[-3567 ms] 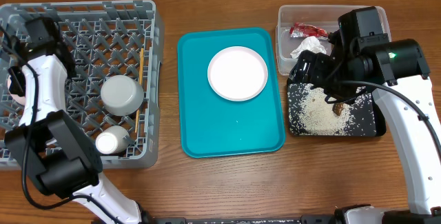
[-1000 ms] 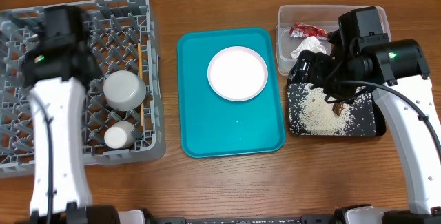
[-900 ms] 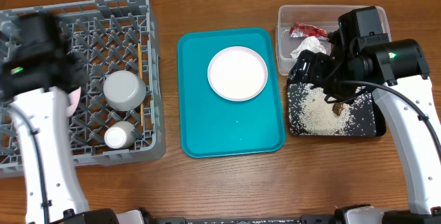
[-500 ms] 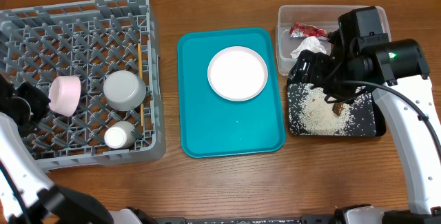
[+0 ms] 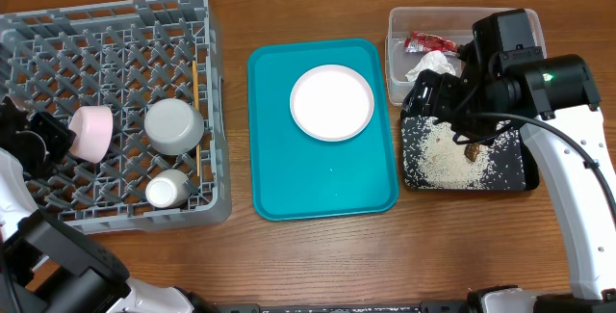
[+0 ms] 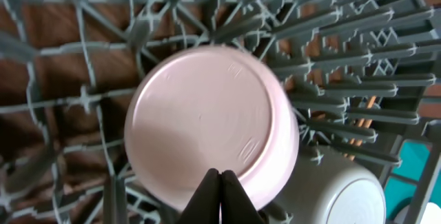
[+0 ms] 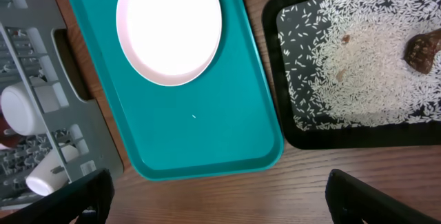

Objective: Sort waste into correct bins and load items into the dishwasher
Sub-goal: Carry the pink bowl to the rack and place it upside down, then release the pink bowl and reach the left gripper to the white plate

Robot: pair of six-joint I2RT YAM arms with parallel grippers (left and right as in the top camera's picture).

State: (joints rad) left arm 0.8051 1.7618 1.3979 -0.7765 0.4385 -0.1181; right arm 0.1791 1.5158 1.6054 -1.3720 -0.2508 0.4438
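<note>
Gone from the dish rack's [image 5: 115, 19] far-left corner since the first overhead picture: left gripper [image 5: 53, 138], now low at the rack's left edge. Shows its fingers [image 6: 210, 198] pressed together with no gap and nothing between them, tips at the lower edge of the pink bowl [image 6: 210, 124]; cannot tell whether touching. Leaves that pink-tinged bowl on its side among the rack's prongs, base turned to the wrist camera, no longer out at the rack's left edge. Just right of it, grey metal bowl [image 5: 172, 126], mouth down; nearer the front wall, small white cup [image 5: 161, 190]; along the rack's right side, thin wooden chopsticks [image 5: 196, 91].

Further right, teal serving tray [image 5: 279, 173] bearing the round white plate [image 5: 332, 102].

Right gripper [image 7: 231, 198] unmoved, hanging spread wide with both fingertips far apart, gripping nothing, above the far edge of the black tray [image 5: 525, 176]. On that tray, scattered white rice grains [image 5: 441, 154] and the brown food lump [image 7: 422, 48]. Behind it, clear plastic tub [image 5: 396, 39] holding the red snack wrapper [image 5: 430, 41] and the crumpled paper wad [image 5: 433, 65].
</note>
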